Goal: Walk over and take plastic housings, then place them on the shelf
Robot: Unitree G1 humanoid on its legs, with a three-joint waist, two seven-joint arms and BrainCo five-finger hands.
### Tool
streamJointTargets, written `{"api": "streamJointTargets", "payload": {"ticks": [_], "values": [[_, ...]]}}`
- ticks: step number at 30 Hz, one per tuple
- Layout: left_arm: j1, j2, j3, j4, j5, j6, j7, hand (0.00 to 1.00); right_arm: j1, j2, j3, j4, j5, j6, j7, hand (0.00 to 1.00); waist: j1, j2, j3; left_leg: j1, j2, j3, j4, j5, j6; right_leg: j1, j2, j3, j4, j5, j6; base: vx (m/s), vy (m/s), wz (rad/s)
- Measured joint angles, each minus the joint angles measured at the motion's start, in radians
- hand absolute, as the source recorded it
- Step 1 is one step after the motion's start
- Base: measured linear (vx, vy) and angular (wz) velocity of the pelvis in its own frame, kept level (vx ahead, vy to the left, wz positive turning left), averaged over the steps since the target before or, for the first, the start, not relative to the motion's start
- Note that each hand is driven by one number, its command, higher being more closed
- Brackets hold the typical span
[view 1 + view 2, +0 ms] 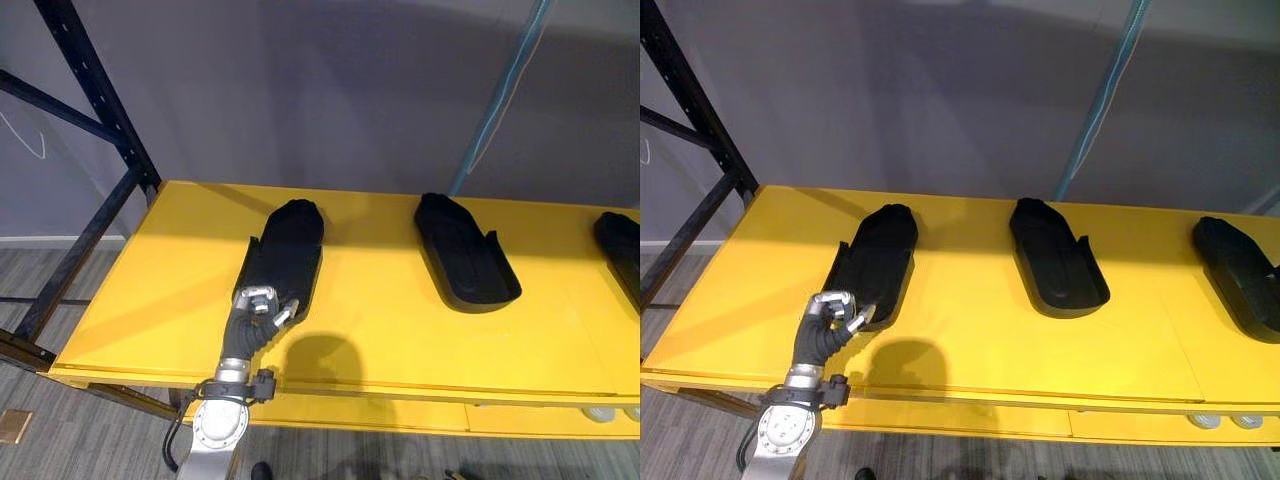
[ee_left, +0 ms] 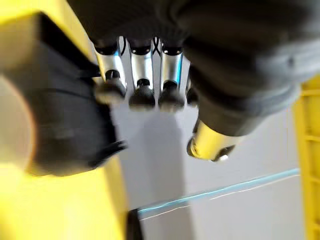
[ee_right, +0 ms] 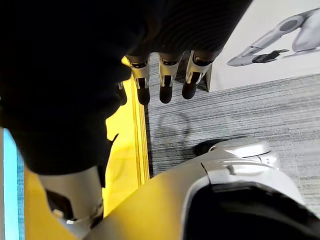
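Three black plastic housings lie on the yellow shelf (image 1: 380, 330): a left housing (image 1: 285, 255), a middle housing (image 1: 465, 255) and a right housing (image 1: 620, 250) cut off by the view's edge. My left hand (image 1: 262, 305) hovers at the near end of the left housing, its fingers (image 2: 142, 75) loosely bent and its thumb (image 2: 210, 142) apart. It holds nothing, and the housing (image 2: 60, 115) lies just beside the fingertips. My right hand (image 3: 165, 80) hangs relaxed and empty by the shelf's yellow edge (image 3: 125, 145), above the floor.
A dark blue rack upright (image 1: 100, 110) with diagonal braces stands at the shelf's left end. A light blue pole (image 1: 500, 90) rises behind the shelf against the grey wall. Bare yellow board lies between the housings. Grey carpet (image 3: 240, 115) covers the floor.
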Motion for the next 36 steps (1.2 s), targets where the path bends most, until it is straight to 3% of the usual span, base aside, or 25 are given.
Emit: {"api": "streamJointTargets", "payload": {"ticks": [14, 28, 36], "values": [[0.005, -0.033, -0.001, 0.188, 0.071, 0.043, -0.013, 1.00, 0.011, -0.010, 0.037, -0.001, 0.000, 0.002, -0.012, 0.00, 0.023, -0.001, -0.030, -0.008, -0.001, -0.002, 0.000, 0.000, 0.000, -0.007, -0.002, -0.003, -0.002, -0.003, 0.005, 0.00, 0.000, 0.00], [-0.110, -0.035, -0.029, 0.289, 0.101, 0.042, -0.006, 1.00, 0.005, -0.009, 0.038, -0.010, 0.000, 0.002, -0.020, 0.00, 0.017, 0.000, -0.058, -0.026, -0.001, 0.005, 0.000, -0.005, -0.006, -0.027, -0.002, 0.008, -0.010, -0.003, 0.005, 0.00, 0.001, -0.01], [-0.160, -0.035, -0.036, 0.345, 0.112, 0.043, 0.015, 1.00, -0.008, -0.008, 0.038, -0.011, 0.000, 0.002, -0.022, 0.00, -0.001, 0.003, -0.061, -0.019, 0.000, 0.016, 0.000, -0.008, -0.008, -0.027, -0.001, 0.024, -0.014, -0.002, 0.005, -0.01, 0.006, -0.03]]}}
